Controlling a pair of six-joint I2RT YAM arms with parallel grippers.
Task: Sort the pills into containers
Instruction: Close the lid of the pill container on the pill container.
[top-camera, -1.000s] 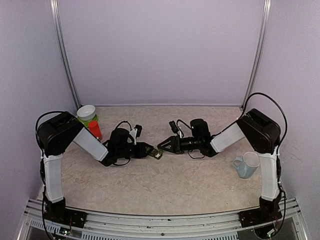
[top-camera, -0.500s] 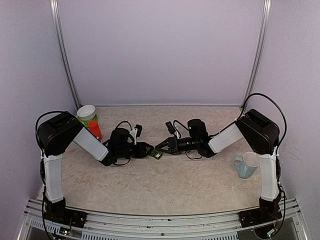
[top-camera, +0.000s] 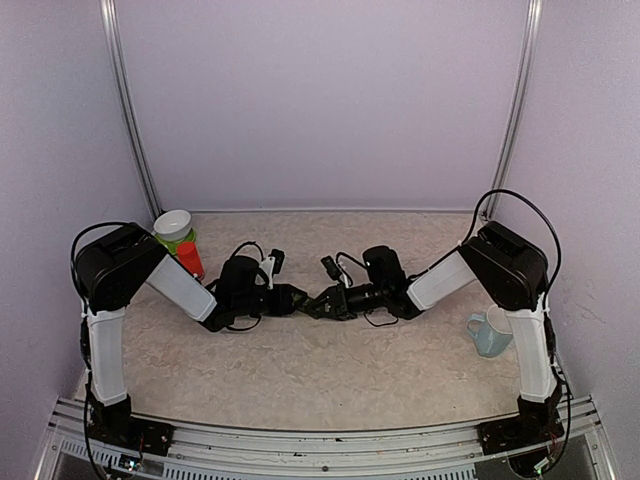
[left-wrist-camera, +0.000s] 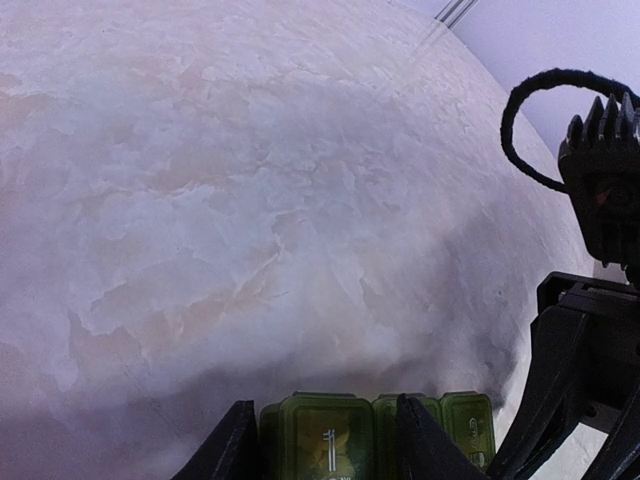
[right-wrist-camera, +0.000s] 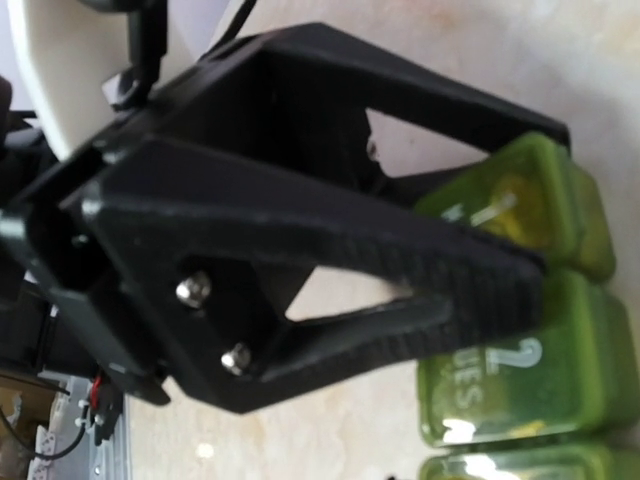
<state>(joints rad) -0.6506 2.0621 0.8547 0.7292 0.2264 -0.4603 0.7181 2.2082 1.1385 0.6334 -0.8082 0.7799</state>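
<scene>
The containers are a small green strip of lidded compartments lying on the table between my two grippers. My left gripper is shut on the end compartment. In the left wrist view that compartment sits between the two fingers of this gripper. My right gripper is shut on the compartment at its end of the strip. Its tips are apart, one on each side of that compartment. No loose pills show; a yellowish shape shows through one lid.
A white bowl and a red bottle stand at the back left behind the left arm. A pale blue mug stands at the right, beside the right arm's upright link. The right arm's cable loops near the left wrist.
My right gripper has closed and slid left until its tips reached the containers. The left gripper and the strip have stayed in place.
</scene>
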